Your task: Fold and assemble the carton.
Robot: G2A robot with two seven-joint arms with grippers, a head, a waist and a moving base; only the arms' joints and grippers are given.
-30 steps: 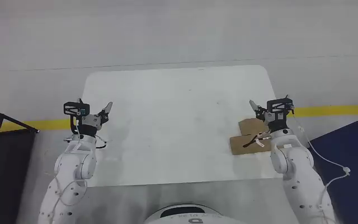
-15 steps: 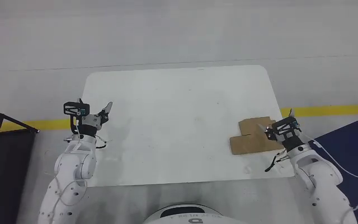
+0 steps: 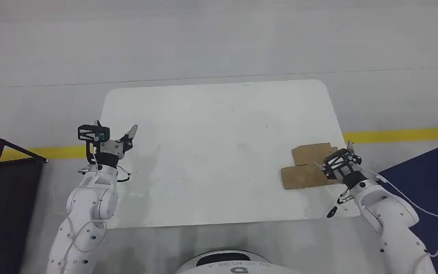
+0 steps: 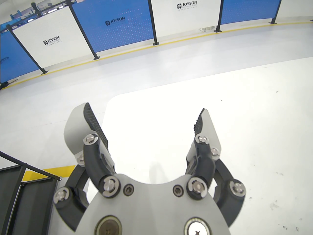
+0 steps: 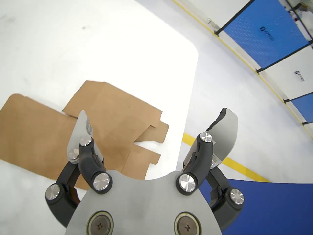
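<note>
A flat brown carton [image 3: 306, 167] lies unfolded near the right edge of the white table [image 3: 219, 137]. In the right wrist view the carton [image 5: 107, 125] spreads out under my right gripper [image 5: 156, 123], which is open and holds nothing. One finger hangs over the cardboard, the other past the table's edge. In the top view my right gripper [image 3: 335, 163] sits at the carton's right end. My left gripper [image 3: 126, 135] stands open and bare at the table's left edge, far from the carton, with bare tabletop under its fingers [image 4: 93, 123].
A yellow floor line [image 3: 393, 135] runs past both sides of the table. A dark blue mat [image 3: 410, 181] lies on the floor to the right, a black frame [image 3: 17, 154] to the left. Blue and white fence panels [image 4: 117, 20] stand beyond.
My right arm came down toward the table's right front corner and now points across the carton's right end. The left arm and the carton stayed put.
</note>
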